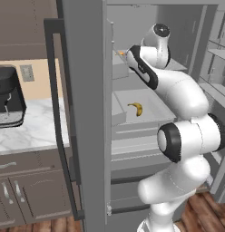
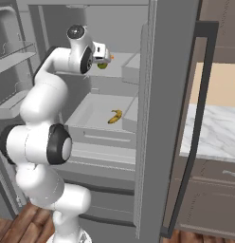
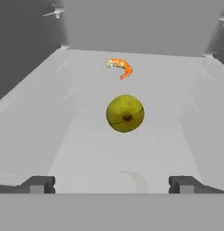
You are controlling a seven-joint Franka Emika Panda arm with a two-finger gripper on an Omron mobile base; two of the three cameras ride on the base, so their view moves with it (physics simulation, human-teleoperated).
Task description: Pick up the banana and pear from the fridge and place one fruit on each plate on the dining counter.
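The fridge (image 1: 85, 136) stands open, and my arm reaches into an upper white shelf. There the yellow-green pear (image 3: 125, 113) lies bottom end toward the hand, a short way ahead of my gripper (image 3: 112, 184), centred between the widely spread fingertips (image 3: 39, 184) and untouched. From the right base view the pear (image 2: 102, 65) shows just beyond the hand. The gripper is open and holds nothing. One shelf lower, the curved yellow banana (image 1: 136, 108) rests alone in a white tray (image 2: 91, 124), where the banana (image 2: 115, 116) lies near the right side.
An orange shrimp (image 3: 119, 66) lies behind the pear on the same shelf. The open fridge doors (image 2: 162, 123) flank the arm, with door racks (image 2: 15, 52) on the left side. A black coffee machine (image 1: 7, 97) sits on the marble wall counter (image 1: 37, 129).
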